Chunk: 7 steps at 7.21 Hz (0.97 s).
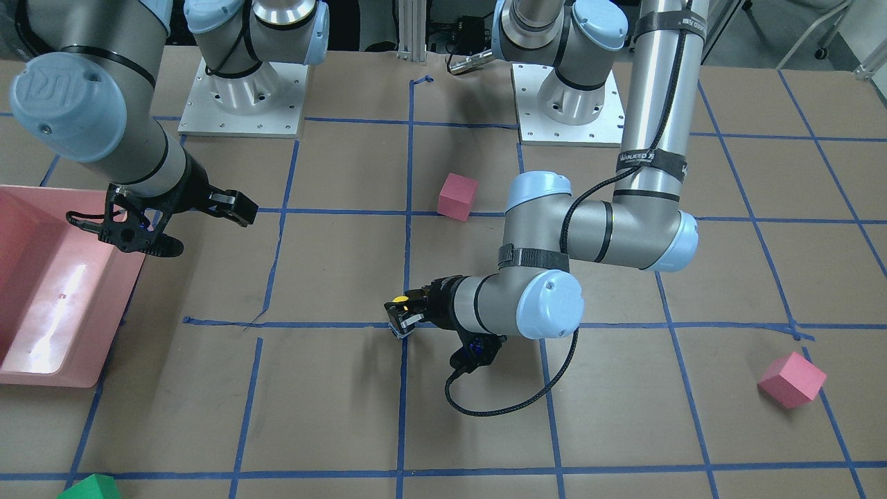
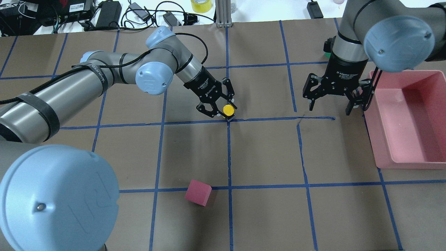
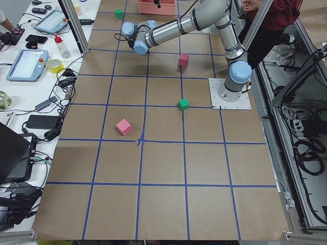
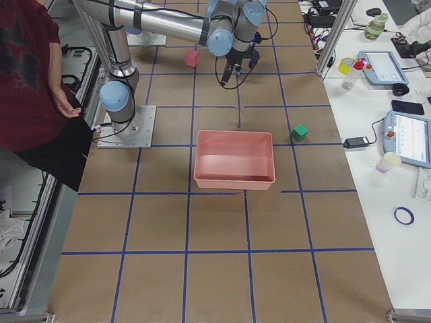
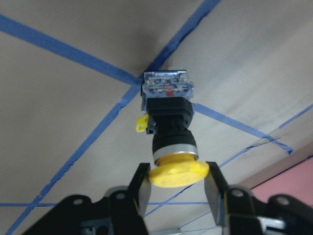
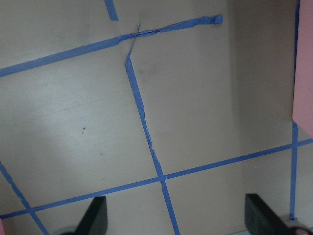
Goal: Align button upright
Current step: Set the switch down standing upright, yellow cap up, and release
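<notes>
The button (image 5: 171,142) has a yellow cap, a black body and a clear-grey base. My left gripper (image 5: 176,181) is shut on its yellow cap, one finger on each side. The base points away from the gripper, down at a crossing of blue tape lines. I cannot tell whether it touches the table. In the overhead view the button's cap (image 2: 228,110) faces up between the left gripper's fingers (image 2: 226,113). In the front view the button (image 1: 400,300) is at the table's middle. My right gripper (image 2: 331,108) is open and empty, hanging above the table beside the bin.
A pink bin (image 2: 407,164) stands on the right side, close to the right gripper. One pink cube (image 2: 198,192) lies near the robot, another pink cube (image 1: 792,379) far out on the left arm's side. A green cube (image 1: 90,487) sits at the far edge.
</notes>
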Each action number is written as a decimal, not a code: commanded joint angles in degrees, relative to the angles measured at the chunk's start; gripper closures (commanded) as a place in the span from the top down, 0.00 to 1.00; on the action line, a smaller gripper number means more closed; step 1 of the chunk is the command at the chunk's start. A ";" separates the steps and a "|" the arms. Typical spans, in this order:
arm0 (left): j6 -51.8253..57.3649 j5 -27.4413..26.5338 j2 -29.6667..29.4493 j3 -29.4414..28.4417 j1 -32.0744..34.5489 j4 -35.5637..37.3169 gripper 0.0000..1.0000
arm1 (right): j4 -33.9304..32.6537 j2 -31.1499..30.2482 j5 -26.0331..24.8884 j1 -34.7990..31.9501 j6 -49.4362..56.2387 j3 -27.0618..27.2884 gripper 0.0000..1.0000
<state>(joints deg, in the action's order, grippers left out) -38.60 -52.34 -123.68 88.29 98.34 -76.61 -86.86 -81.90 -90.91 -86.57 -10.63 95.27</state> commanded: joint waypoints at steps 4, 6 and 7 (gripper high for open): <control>0.11 -1.71 2.47 -0.23 -0.51 -0.56 1.00 | -0.24 0.25 -0.14 0.00 0.61 0.62 1.00; 0.90 -7.07 7.81 -3.19 -2.96 -7.97 1.00 | -0.32 0.25 -0.84 0.00 0.70 0.53 1.00; 2.03 -7.86 10.80 -5.39 -2.80 -12.90 1.00 | -0.32 0.34 -0.93 0.00 0.70 0.44 1.00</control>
<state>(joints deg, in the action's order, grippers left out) -37.56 -58.80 -116.40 85.36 95.97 -83.73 -87.13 -81.63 -91.59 -86.57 -9.96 95.80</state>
